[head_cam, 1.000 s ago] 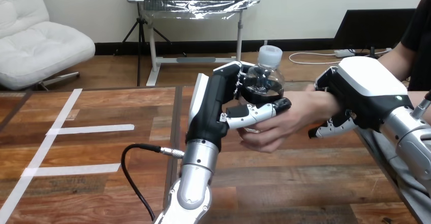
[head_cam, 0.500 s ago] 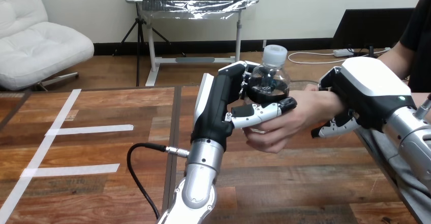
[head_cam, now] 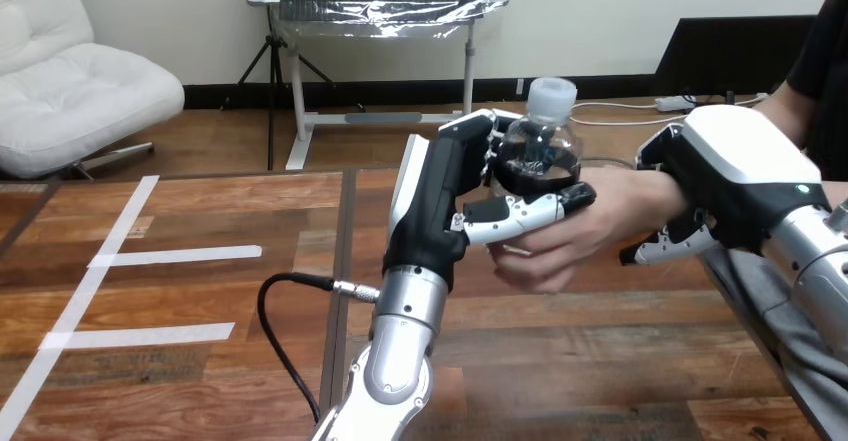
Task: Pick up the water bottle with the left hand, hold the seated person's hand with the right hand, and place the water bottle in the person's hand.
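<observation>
Water bottle (head_cam: 540,151) is in the air above the surface (head_cam: 200,311), resting on nothing but what grips it. Nearest the camera, the left forearm (head_cam: 400,361) rises from the bottom edge and ends in the left hand (head_cam: 430,211). Its fingers (head_cam: 488,129) are curled round the bottle's side and its thumb (head_cam: 530,211) lies across the lower front, so the grasp is closed on the bottle.

Just beyond and under that thumb is the person's hand (head_cam: 570,241), its back to the camera, with its own fingers wrapped round the bottle's lower part. Whether it bears any of the weight I cannot tell, since the thumb hides the contact.

The bottle stands upright, long axis vertical, with the white cap (head_cam: 553,96) on top. It is clear thin plastic and looks partly filled, so I judge it light, smooth and likely to dent under a hard squeeze. The ribbed body under the shoulder is the sound place to grip, not the cap.

Farther right, the right hand (head_cam: 735,166) is wrapped round the person's wrist (head_cam: 650,196), fingers curled above and thumb beneath, holding it closed.
</observation>
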Tool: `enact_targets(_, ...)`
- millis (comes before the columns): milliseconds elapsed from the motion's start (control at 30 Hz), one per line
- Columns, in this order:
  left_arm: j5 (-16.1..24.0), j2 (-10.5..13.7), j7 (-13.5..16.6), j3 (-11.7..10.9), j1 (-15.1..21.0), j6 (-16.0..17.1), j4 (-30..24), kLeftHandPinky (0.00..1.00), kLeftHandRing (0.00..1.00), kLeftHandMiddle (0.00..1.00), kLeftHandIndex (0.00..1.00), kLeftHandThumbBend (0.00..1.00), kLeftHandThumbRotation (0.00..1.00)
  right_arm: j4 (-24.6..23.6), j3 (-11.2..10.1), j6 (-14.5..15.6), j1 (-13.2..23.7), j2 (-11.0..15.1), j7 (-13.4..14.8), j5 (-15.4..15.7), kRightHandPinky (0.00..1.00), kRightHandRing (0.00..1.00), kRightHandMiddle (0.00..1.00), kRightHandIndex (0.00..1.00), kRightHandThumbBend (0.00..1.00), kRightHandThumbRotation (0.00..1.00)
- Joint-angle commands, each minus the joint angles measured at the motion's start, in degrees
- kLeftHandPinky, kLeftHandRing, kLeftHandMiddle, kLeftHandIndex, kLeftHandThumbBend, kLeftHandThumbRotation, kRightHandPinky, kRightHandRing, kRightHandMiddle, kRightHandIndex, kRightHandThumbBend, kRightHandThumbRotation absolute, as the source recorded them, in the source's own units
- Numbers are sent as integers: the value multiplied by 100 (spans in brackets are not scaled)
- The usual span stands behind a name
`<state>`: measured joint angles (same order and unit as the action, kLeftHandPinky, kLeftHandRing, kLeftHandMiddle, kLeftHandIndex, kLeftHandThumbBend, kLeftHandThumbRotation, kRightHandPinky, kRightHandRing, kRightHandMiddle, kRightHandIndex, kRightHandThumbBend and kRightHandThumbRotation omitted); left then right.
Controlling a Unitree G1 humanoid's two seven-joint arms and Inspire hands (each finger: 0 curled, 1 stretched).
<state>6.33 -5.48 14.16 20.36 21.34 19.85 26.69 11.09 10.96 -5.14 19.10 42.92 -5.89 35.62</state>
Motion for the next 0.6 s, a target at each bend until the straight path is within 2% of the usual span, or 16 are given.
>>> enact_targets(0,-2,-686,-115,76,201,293,-9,40,41,44,50,54,0,-73,-455,161,284,348,238,166,22,32,41,42,83,0)
enact_targets(33,18,-673,-110,82,200,279,-18,40,43,46,51,55,0,-71,-465,150,280,345,221,159,27,37,45,46,83,0)
enact_targets(200,71,-594,-178,121,161,130,-154,41,46,51,55,57,3,-55,-512,75,255,328,201,105,36,46,54,54,84,0)
enact_targets(267,82,-567,-218,136,147,79,-203,45,52,57,61,59,9,-54,-519,56,246,332,193,104,41,51,59,59,86,0)
enact_targets(333,139,-519,-251,165,137,51,-247,46,54,59,63,59,10,-42,-534,-2,232,342,178,78,42,52,60,61,86,0)
enact_targets(367,156,-509,-259,170,137,45,-254,52,59,63,67,62,16,-35,-540,-21,230,343,173,72,45,55,64,64,87,0)
enact_targets(567,467,-328,-330,259,180,35,-279,74,76,78,82,68,33,-43,-553,-150,186,404,60,49,52,65,73,73,89,1)
